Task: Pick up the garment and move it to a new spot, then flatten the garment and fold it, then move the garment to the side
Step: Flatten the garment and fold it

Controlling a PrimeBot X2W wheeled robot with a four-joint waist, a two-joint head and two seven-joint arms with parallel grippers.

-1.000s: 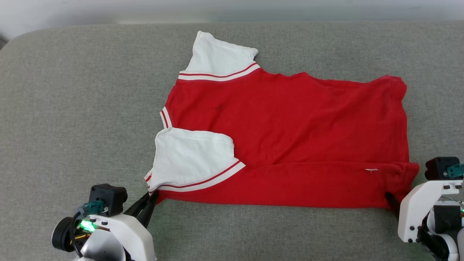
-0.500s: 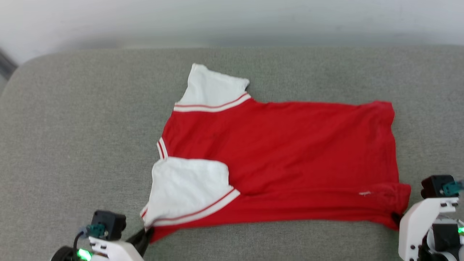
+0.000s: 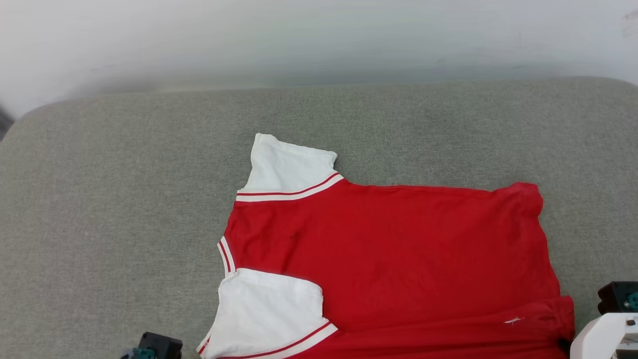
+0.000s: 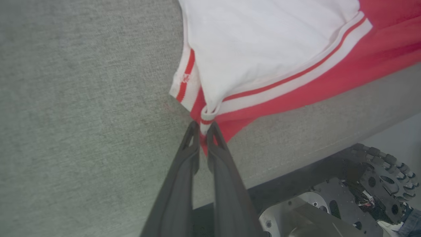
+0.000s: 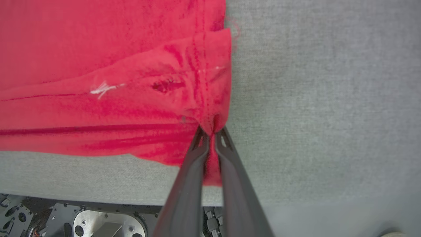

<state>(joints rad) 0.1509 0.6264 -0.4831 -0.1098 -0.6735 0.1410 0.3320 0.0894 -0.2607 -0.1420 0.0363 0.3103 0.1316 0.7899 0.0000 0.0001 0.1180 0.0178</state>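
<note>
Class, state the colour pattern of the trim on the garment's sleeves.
Trim: white with one red stripe; clearest in left wrist view.

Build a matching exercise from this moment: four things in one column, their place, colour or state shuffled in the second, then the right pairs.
Column one
1. left gripper
2. right gripper
3. far sleeve
4. cushion

Column two
A. grey, bearing the garment
B. shut on a plain red corner
C. white, lying flat, ungripped
D. shut on the corner with striped trim

Pairs: 1-D, 2-B, 3-C, 4-A
</note>
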